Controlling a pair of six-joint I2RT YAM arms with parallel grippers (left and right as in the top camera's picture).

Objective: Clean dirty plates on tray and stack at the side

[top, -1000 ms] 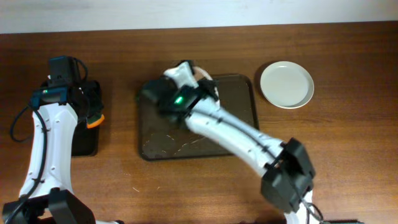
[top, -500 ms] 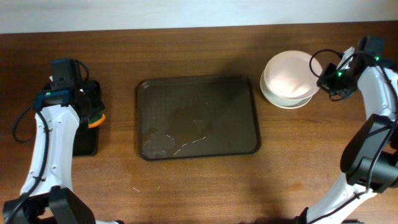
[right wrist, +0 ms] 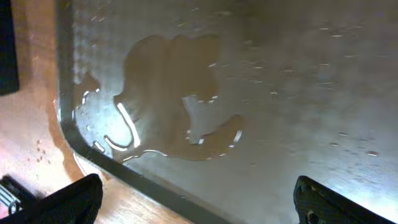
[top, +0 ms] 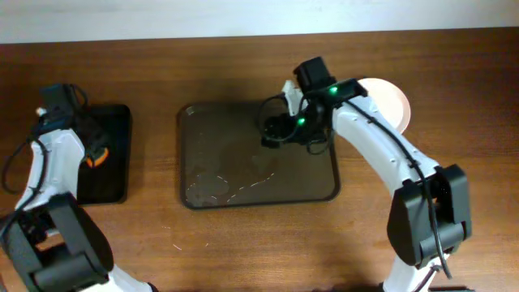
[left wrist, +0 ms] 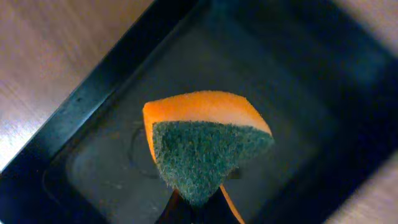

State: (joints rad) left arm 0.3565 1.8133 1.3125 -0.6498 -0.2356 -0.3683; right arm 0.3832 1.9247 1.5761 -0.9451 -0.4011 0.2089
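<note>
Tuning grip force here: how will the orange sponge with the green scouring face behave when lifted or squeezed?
The sponge probably deforms easily: its corner looks pinched narrow where the left hand grips it. It is likely light, since it is held over the black tray by that small pinch. The rough green face should resist slipping.

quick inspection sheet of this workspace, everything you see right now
surface: wooden table, bare wood in front
job's things: brown tray holds no plates, only a puddle; plates sit on the table right of it, partly behind the right arm, count cannot be told
clutter: black tray at left; pale specks in front of the brown tray
grippers: left gripper shut on an orange-and-green sponge over the black tray; right gripper open above the brown tray
cables: black cable loops beside the left arm
surroundings: pale wall behind the table
</note>
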